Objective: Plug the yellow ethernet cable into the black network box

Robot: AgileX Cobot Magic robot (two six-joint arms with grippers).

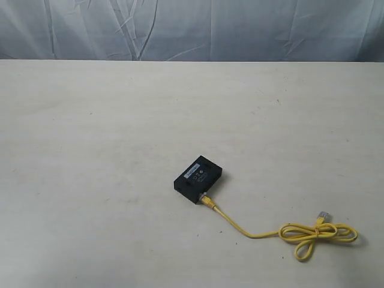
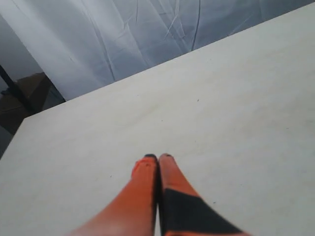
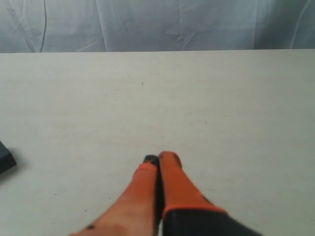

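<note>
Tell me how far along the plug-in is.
Looks done or nearly: one plug of the yellow ethernet cable sits at a side port of the black network box; full seating unclear. Nothing in hand: left gripper and right gripper shut, empty. Left: confirm seating.

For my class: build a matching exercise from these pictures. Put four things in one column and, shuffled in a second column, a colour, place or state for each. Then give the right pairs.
Column one
1. black network box
2. yellow ethernet cable
3. left hand
4. table

Column two
A. shut, holding nothing
B. pale surface under the box
C. pale label strip on top
D. partly tied in a loop

Pairs: 1-C, 2-D, 3-A, 4-B
</note>
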